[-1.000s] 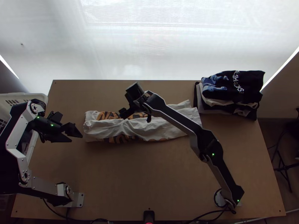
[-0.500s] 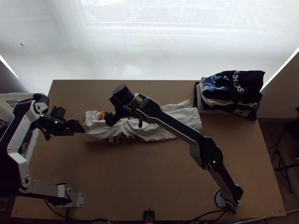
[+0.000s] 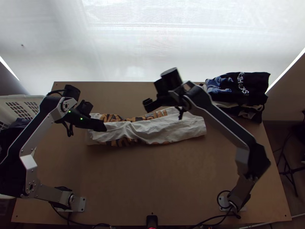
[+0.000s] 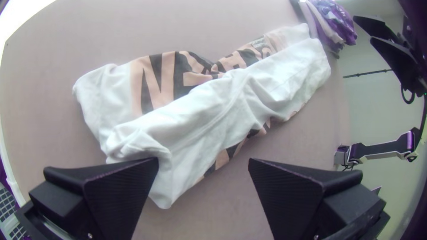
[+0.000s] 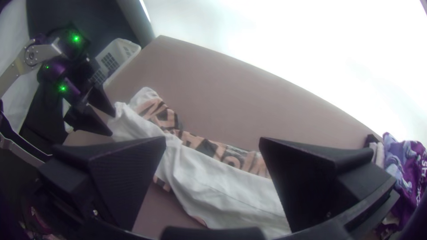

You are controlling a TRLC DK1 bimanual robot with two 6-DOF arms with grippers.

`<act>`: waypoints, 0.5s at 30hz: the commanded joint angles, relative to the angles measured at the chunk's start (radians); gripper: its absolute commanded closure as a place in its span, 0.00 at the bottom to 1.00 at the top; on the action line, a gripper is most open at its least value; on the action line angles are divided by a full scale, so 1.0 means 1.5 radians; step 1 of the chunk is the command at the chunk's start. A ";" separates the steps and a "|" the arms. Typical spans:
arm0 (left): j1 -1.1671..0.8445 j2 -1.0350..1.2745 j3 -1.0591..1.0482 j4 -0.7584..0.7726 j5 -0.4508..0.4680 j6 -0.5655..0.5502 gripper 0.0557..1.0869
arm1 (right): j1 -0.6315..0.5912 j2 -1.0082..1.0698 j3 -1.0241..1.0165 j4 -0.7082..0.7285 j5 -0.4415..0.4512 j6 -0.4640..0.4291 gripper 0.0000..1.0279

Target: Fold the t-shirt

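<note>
Top view: we locate the white t-shirt [image 3: 164,131] on the wooden table [image 3: 152,171], laid out as a long, creased, folded band, with dark-and-tan print exposed along both long edges. We find the left gripper [image 3: 100,124] over the band's left end; we cannot tell whether it touches the cloth. We find the right gripper [image 3: 163,110] above the band, towards its right half

Left wrist view: we read the left gripper [image 4: 203,162] as open, fingers wide apart, nothing clamped. Right wrist view: we read the right gripper [image 5: 212,141] likewise, fingers apart and unloaded. Peripheral items: we note a stack of folded clothes [image 3: 244,87] at the table's far right corner and a white basket [image 3: 28,98] beyond its left edge
</note>
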 commanded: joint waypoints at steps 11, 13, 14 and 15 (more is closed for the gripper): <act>0.039 0.251 0.075 0.088 -0.039 0.010 0.04 | -0.230 -0.345 -0.289 0.000 -0.013 0.002 0.05; 0.042 0.280 0.094 0.091 -0.040 0.011 0.04 | -0.261 -0.374 -0.300 -0.016 -0.022 -0.007 0.05; 0.043 0.293 0.103 0.091 -0.039 0.015 0.05 | -0.268 -0.385 -0.305 -0.027 -0.024 -0.010 0.05; 0.043 0.305 0.109 0.091 -0.040 0.016 0.05 | -0.272 -0.394 -0.314 -0.031 -0.026 -0.012 0.05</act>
